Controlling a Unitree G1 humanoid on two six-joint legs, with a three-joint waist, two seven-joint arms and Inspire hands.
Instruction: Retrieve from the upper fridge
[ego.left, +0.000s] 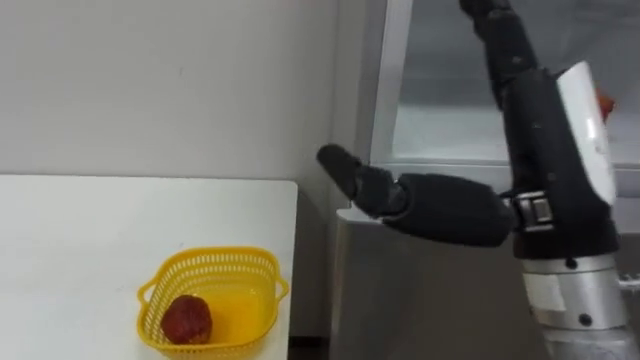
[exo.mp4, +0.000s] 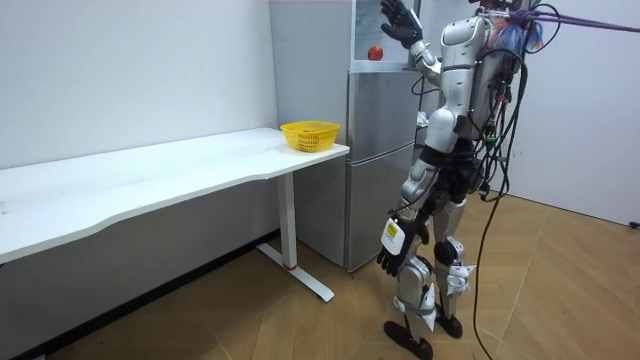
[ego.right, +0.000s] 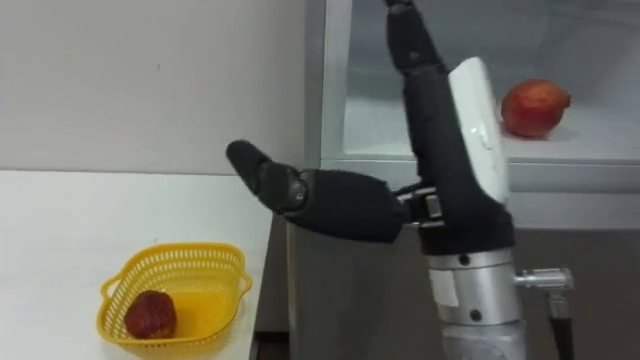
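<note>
Right hand, fingertips cut off by both eye views' top edge, hides all but a sliver of the red fruit in the left eye view.

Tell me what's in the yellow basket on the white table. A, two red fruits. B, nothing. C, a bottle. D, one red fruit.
D: a single red fruit lies in the basket, while the other fruit sits on the fridge shelf.

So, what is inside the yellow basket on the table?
One dark red fruit lies in the yellow basket, toward its left side. The floor beside it is bare; what is under the fruit is hidden.
</note>
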